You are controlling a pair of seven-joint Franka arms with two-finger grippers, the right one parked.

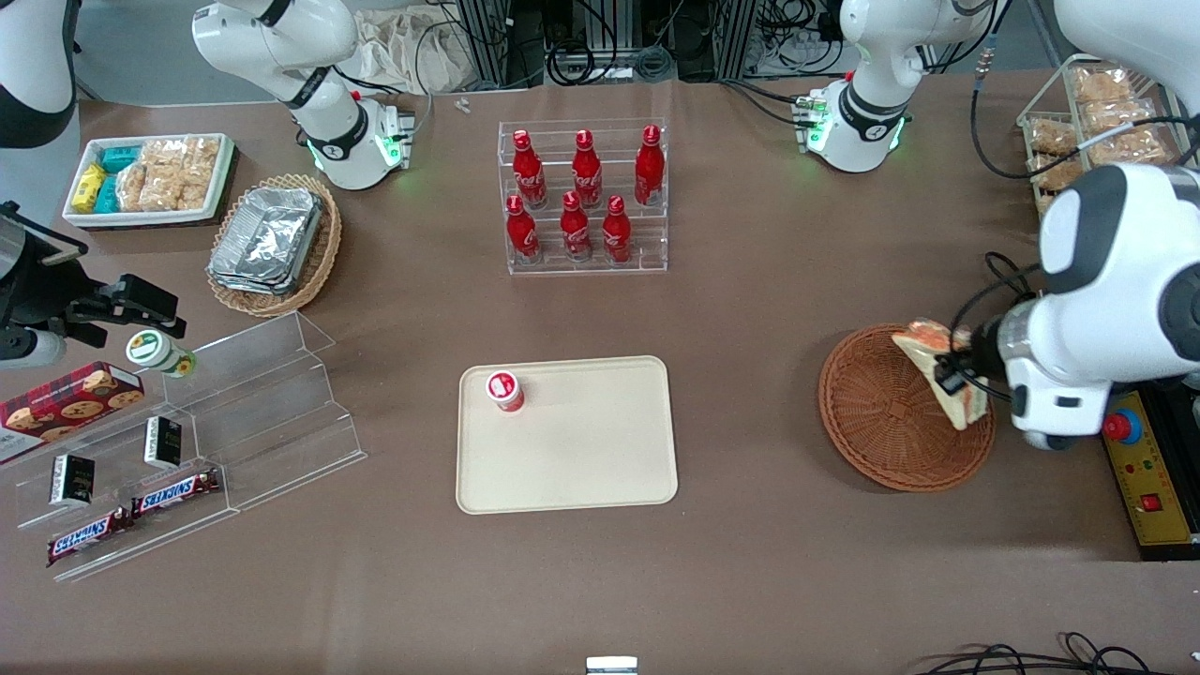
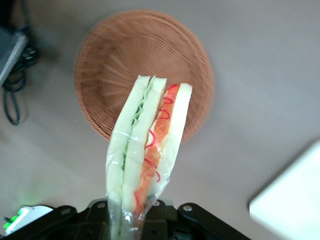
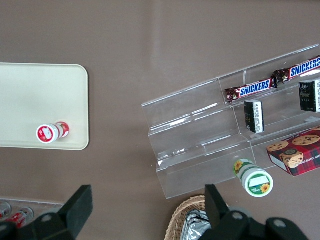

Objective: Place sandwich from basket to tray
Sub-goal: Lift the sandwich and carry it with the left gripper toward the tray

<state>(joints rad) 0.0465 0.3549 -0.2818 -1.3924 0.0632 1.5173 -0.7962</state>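
The black two-finger gripper (image 1: 956,375) clamps the wrapped triangular white-bread sandwich (image 1: 937,370) above the round reddish-brown wicker basket (image 1: 881,431), near the table's working-arm edge.

Sandwich (image 1: 942,375) in gripper (image 1: 956,373) above basket (image 1: 881,422)

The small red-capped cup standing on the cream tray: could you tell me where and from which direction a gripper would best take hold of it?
Probably from above, fingers closing across the round body just under the cap of the cup. It stands upright near a corner of the tray, nothing crowding it. The gripper is over the basket, holding the sandwich.
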